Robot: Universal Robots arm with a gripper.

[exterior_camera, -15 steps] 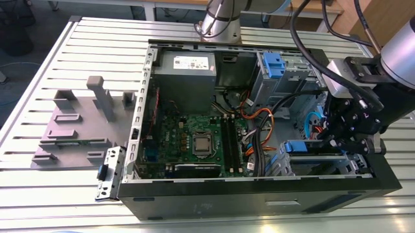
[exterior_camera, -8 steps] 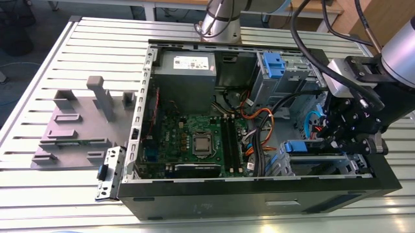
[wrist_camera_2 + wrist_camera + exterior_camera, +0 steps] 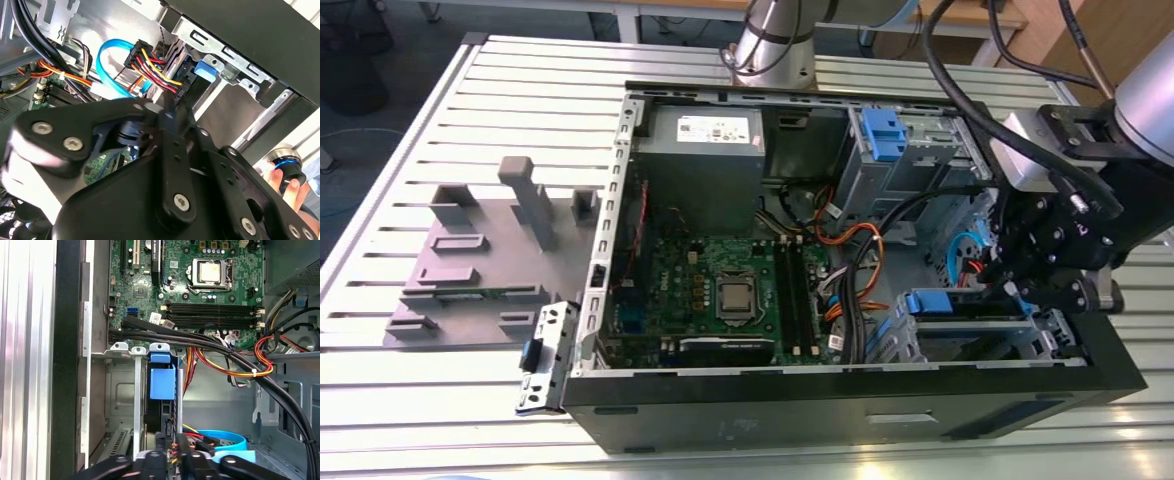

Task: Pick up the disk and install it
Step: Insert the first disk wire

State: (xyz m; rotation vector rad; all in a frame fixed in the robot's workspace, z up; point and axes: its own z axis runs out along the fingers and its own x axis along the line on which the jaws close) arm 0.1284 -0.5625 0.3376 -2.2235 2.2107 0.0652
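disk (image 3: 162, 384) stands edge-on in the tight bay (image 3: 117, 390), end effector (image 3: 172, 461) just beside, width unclear.

The black end effector (image 3: 1034, 288) is being held together by silver screws (image 3: 181, 202); black cables (image 3: 930, 50) are being looped at eleven o'clock of it.

Exterior view, clock bearings | computer case (image 3: 854, 400) on tabletop (image 3: 480, 90) | fixture block (image 3: 480, 260) at 9 o'clock of case | motherboard (image 3: 720, 290) inside case | power supply (image 3: 700, 150) at 12 o'clock of motherboard | drive cage (image 3: 974, 335) at 4 o'clock of motherboard | disk (image 3: 947, 303) in drive cage | end effector (image 3: 1034, 285) at 2 o'clock of drive cage
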